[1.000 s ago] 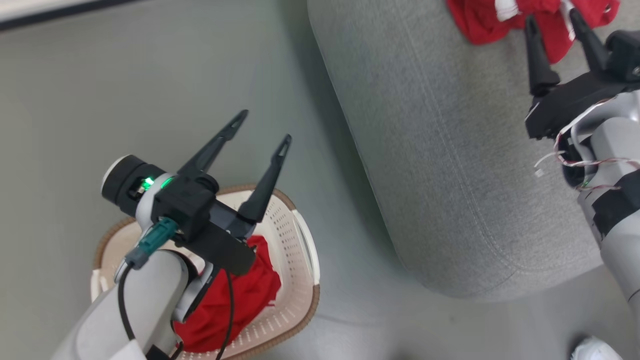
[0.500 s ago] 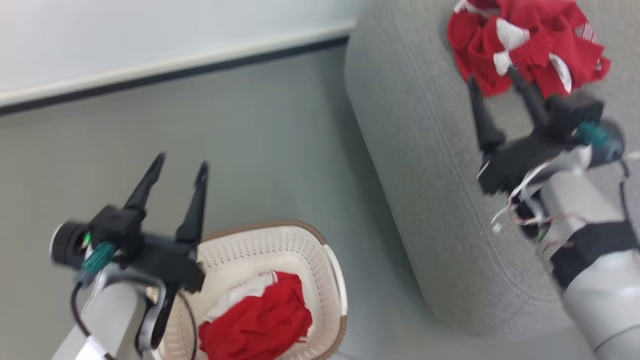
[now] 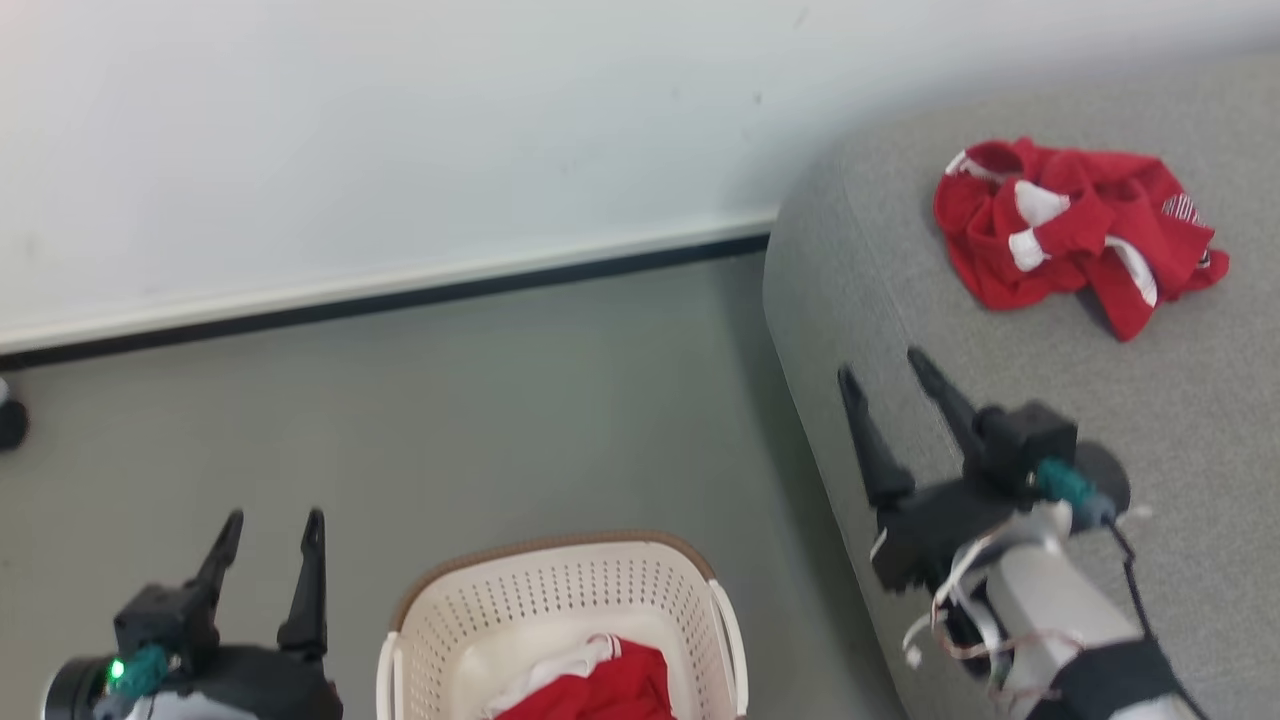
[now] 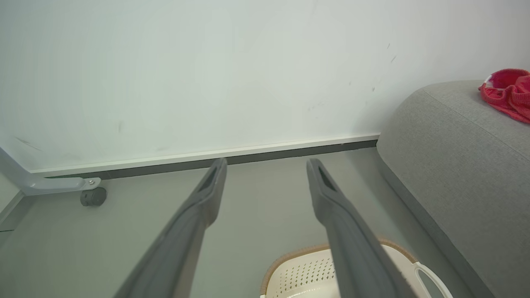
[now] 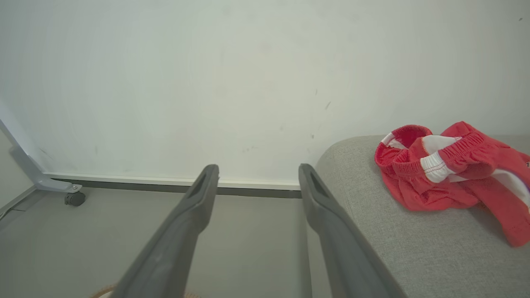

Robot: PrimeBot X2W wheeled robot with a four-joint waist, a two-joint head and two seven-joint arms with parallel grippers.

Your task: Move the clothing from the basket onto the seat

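Observation:
One red garment with white panels lies crumpled on the grey seat at the upper right; it shows too in the right wrist view and the left wrist view. A second red garment lies in the cream basket at the bottom centre. My left gripper stands open and empty over the floor, left of the basket. Over the seat's near edge my right gripper is open and empty, short of the garment on the seat.
A white wall with a dark baseboard runs behind the grey floor. A pale frame leg on a small caster stands at the far left by the wall; the caster is in the right wrist view too.
The head camera has tilted up, bringing the wall into view and sliding basket and seat down. Both arms have moved up, the left off the basket, the right away from the garment on the seat.

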